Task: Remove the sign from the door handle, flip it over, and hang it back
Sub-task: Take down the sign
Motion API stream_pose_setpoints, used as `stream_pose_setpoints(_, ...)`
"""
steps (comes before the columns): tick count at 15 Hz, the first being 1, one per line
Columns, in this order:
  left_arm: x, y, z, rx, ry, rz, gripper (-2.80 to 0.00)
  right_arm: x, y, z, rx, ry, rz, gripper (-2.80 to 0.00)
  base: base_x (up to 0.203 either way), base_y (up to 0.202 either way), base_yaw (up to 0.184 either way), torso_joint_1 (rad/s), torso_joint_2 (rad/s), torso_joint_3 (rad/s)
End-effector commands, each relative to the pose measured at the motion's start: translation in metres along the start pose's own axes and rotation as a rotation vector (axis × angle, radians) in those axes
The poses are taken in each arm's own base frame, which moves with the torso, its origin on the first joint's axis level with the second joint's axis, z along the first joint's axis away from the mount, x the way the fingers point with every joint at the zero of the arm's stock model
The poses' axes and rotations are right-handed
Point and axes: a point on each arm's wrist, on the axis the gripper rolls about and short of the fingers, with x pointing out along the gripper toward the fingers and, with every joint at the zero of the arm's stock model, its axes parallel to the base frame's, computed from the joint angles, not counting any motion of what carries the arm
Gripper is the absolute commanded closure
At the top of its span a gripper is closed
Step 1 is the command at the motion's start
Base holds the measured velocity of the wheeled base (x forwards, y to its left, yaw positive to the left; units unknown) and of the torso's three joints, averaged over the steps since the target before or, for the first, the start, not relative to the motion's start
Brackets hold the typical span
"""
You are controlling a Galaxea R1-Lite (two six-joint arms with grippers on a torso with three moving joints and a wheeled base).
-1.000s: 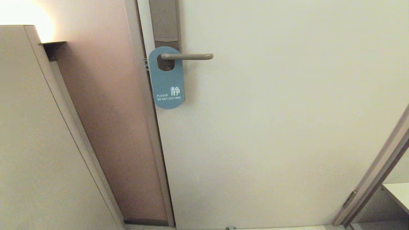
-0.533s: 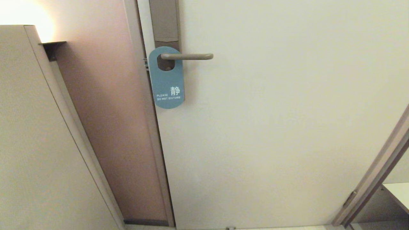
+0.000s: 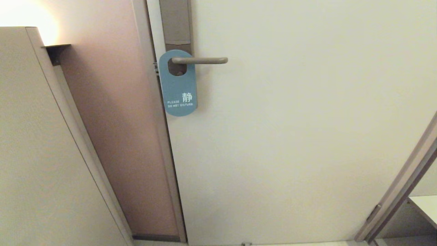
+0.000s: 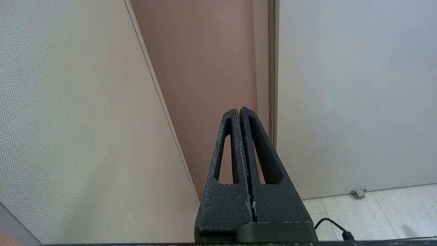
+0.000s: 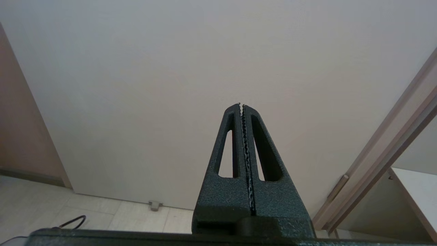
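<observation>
Hanging from the door handle [image 3: 199, 60], the sign [image 3: 178, 85] shows its blue face outward, with a white Chinese character and the words "PLEASE DO NOT DISTURB" printed near its rounded lower end. The hole near the sign's top is threaded over the lever close to its pivot, and the card lies flat against the pale door [image 3: 290, 130], covering the lower part of the tall grey-brown lock plate [image 3: 175, 24]. The lever itself runs level, pointing away from the door's edge toward the robot's right. Left of the door stand the door frame [image 3: 160, 136], a strip of pinkish wall [image 3: 112, 112] and a beige panel [image 3: 37, 153], with a bright lamp glow [image 3: 24, 15] in the upper corner. Neither arm appears in the head view. The left gripper [image 4: 240, 110] has its two black fingers pressed together with nothing between them; it sits low, aimed at the pinkish wall beside the door's edge, well below the sign. The right gripper [image 5: 241, 106] is likewise pressed together and empty, aimed at the lower part of the door, with the tiled floor [image 5: 112, 212] and a small door stop [image 5: 155, 205] beneath it.
</observation>
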Motion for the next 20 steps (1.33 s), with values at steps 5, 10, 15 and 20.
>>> stream_pose_setpoints(5, 0.0, 0.0, -0.001, 0.008, 0.004, 0.001, 0.0, 0.0, 0.0, 0.0, -0.001, 0.001, 0.001, 0.0, 0.0, 0.0, 0.0, 0.0, 0.0, 0.0)
stream_pose_setpoints(10, -0.005, 0.001, 0.014, 0.041, -0.049, -0.007, 0.0, 0.0, 0.0, 0.0, -0.001, 0.001, 0.001, 0.0, 0.0, 0.0, 0.0, 0.0, 0.0, 0.0)
stream_pose_setpoints(15, -0.008, 0.004, 0.041, 0.042, -0.059, -0.041, 0.0, 0.0, 0.0, 0.0, -0.001, 0.001, 0.001, 0.0, 0.0, 0.0, 0.0, 0.0, 0.0, 0.0)
stream_pose_setpoints(20, 0.016, 0.011, 0.106, 0.016, -0.015, -0.157, 0.0, 0.0, 0.0, 0.0, -0.001, 0.002, -0.001, 0.0, 0.0, 0.0, 0.0, 0.0, 0.0, 0.0)
